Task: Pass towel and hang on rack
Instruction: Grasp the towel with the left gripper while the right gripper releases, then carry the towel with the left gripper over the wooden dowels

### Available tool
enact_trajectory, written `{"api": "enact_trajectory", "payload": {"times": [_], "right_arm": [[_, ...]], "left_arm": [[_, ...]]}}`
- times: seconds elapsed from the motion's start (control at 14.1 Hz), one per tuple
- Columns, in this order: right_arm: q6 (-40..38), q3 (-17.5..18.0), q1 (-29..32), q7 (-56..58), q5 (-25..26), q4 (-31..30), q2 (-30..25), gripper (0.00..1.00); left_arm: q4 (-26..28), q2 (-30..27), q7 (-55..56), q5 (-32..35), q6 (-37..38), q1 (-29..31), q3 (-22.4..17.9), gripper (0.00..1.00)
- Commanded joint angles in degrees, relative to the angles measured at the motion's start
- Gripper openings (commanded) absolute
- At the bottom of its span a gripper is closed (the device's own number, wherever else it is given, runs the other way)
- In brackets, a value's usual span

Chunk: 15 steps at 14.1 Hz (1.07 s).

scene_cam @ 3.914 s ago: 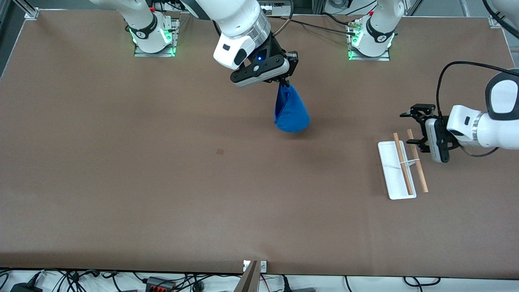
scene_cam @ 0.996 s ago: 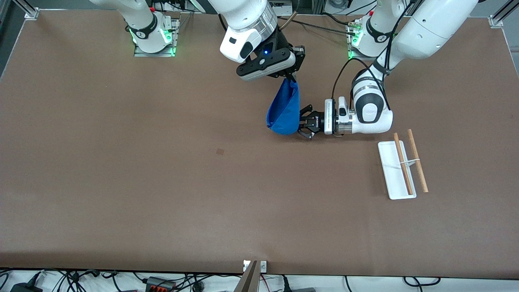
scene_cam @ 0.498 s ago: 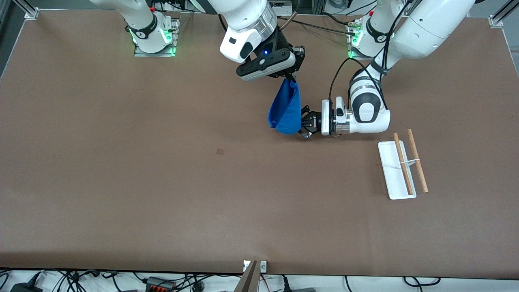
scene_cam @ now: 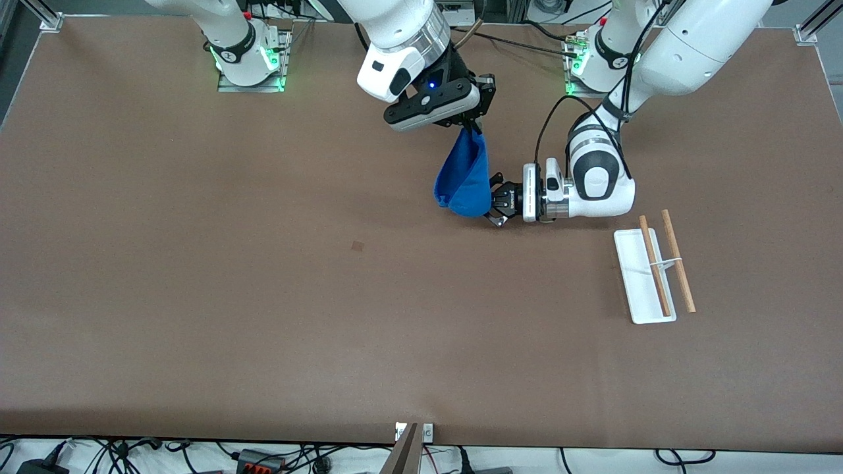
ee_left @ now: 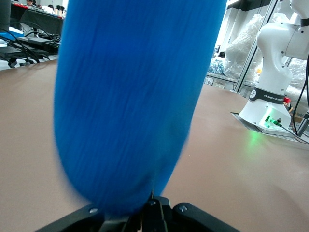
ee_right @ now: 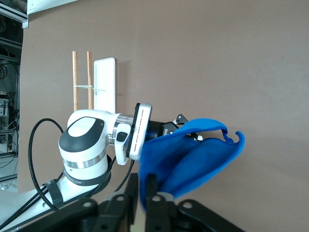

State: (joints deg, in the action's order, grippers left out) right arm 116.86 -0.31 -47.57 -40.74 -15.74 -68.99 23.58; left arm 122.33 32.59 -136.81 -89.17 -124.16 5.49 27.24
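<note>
2 tools on towel (scene_cam: 463, 178) | left tool (scene_cam: 492, 199) clenched on it | right tool (scene_cam: 471, 126) pinching top | rack (scene_cam: 653, 273) bare

The towel (scene_cam: 463, 178) is hanging in the air over the middle of the table (scene_cam: 197, 296), pinched at its top corner by the right gripper (scene_cam: 471, 124) and at its lower edge by the left gripper (scene_cam: 492, 199), so both are crowding that spot. The rack (scene_cam: 649, 273) is standing alone toward the left arm's end, with bare tabletop lying all around it.
</note>
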Motion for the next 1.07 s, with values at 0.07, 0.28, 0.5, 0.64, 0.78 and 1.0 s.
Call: {"api": "enact_trajectory", "payload": {"times": [0.07, 0.28, 0.5, 0.64, 0.78, 1.0], "right_arm": [[-0.23, -0.74, 0.81, 0.74, -0.26, 0.96, 0.42, 1.00], [-0.49, -0.92, 2.74, 6.10, -0.26, 0.96, 0.42, 1.00], [-0.76, -1.01, 3.71, 6.73, -0.44, 0.96, 0.24, 1.00], [-0.85, -1.10, 3.80, 6.64, 0.44, 1.05, -0.02, 1.00], [-2.15, -1.27, 4.32, 6.81, 5.86, 0.96, -0.11, 1.00], [-6.47, -1.19, 8.70, 11.70, 11.60, -1.40, 0.24, 1.00]], "left_arm": [[0.37, -2.44, 1.28, -1.45, -3.01, 0.13, -0.08, 0.01], [0.98, -5.50, 5.48, 0.56, -4.69, 0.40, -0.52, 0.01], [0.98, -8.58, 16.09, 12.13, -4.60, 3.37, -0.61, 0.01], [0.81, -11.22, 25.40, 24.24, -3.55, 7.49, -0.61, 0.01], [-1.55, -12.20, 32.63, 37.34, 0.82, 12.15, -0.70, 0.01], [-10.49, -13.08, 40.64, 54.57, 13.72, 20.85, -0.61, 0.01]]}}
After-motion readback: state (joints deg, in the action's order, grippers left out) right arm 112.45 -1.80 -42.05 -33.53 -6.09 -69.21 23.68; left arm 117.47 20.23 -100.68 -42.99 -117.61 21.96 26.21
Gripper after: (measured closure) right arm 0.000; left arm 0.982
